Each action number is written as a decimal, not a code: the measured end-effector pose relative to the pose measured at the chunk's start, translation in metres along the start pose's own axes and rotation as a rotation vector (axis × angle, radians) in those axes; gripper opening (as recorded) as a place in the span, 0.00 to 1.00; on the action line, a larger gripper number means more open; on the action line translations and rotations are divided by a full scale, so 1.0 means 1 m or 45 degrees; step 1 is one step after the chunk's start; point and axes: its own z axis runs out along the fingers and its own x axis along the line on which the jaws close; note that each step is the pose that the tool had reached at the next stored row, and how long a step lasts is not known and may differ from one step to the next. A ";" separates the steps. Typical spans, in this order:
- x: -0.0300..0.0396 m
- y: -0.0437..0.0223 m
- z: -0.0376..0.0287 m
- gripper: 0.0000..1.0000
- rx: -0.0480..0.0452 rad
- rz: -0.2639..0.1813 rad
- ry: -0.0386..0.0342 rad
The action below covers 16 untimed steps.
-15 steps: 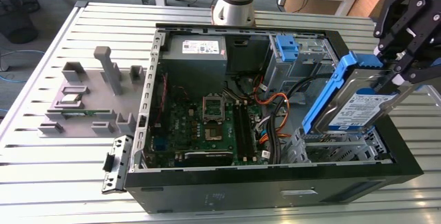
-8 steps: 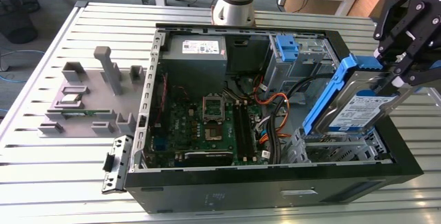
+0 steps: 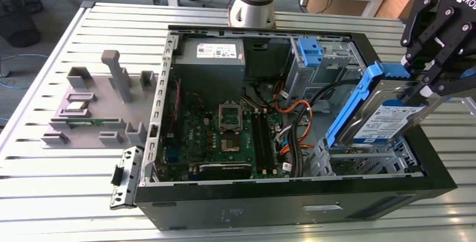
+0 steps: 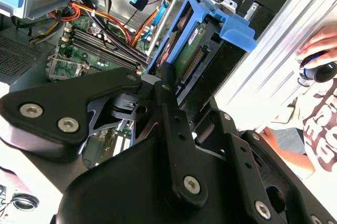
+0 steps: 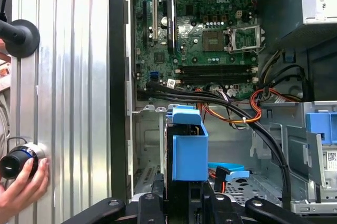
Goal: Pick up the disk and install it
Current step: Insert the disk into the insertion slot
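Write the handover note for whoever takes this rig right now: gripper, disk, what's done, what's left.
Gripper: shut on the disk, gripping its upper end.
Disk: lifted, tilted, lower end over the metal drive bay at the exterior view's right of the open computer case.
Done: disk picked up.
Left: disk not yet seated in the bay.
Note: a person's hand is at the edge of the table beside the case.

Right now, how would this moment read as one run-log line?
tool: shut on silver hard drive in blue plastic rails | drive: tilted over open black computer case | installed: not yet
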 end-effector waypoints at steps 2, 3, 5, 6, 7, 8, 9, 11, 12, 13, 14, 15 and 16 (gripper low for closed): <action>0.0000 0.0000 0.0001 0.35 0.000 0.000 0.0001; 0.0000 0.0000 0.0001 0.35 0.000 0.000 0.0003; 0.0000 -0.0009 0.0004 0.35 0.000 0.000 -0.0001; 0.0000 -0.0016 0.0006 0.35 0.000 0.000 -0.0003; -0.0001 -0.0023 0.0006 0.35 0.000 0.000 -0.0002; -0.0001 -0.0026 0.0007 0.35 0.000 0.000 0.0000; -0.0001 -0.0026 0.0009 0.35 0.000 0.000 0.0002; -0.0001 -0.0027 0.0026 0.35 0.000 0.000 0.0000; -0.0002 -0.0028 0.0035 0.35 0.000 0.000 0.0000; -0.0002 -0.0028 0.0040 0.35 0.000 0.000 0.0003; -0.0002 -0.0028 0.0043 0.35 0.000 0.000 0.0004; -0.0002 -0.0028 0.0043 0.35 0.000 0.000 0.0004; -0.0002 -0.0028 0.0044 0.35 0.000 0.000 0.0005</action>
